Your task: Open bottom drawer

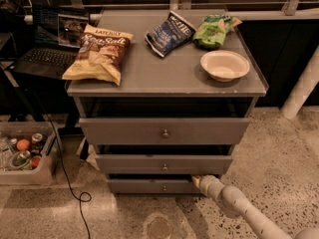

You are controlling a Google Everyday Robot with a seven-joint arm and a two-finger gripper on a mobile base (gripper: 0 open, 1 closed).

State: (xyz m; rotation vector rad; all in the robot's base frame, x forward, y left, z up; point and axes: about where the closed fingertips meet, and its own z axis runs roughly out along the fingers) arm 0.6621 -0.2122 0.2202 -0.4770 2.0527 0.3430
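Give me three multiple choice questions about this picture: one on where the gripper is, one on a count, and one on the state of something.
1. Where is the gripper?
A. on top of the cabinet
B. at the right end of the bottom drawer
C. inside the bowl

2. How many snack bags lie on the cabinet?
A. two
B. five
C. three

3. How does the bowl stand?
A. upright and empty
B. upside down
C. upright and full of chips

Answers:
1. B, the gripper sits low by that drawer's right end.
2. C, there is a brown bag, a blue bag and a green bag.
3. A, its bare inside faces up.
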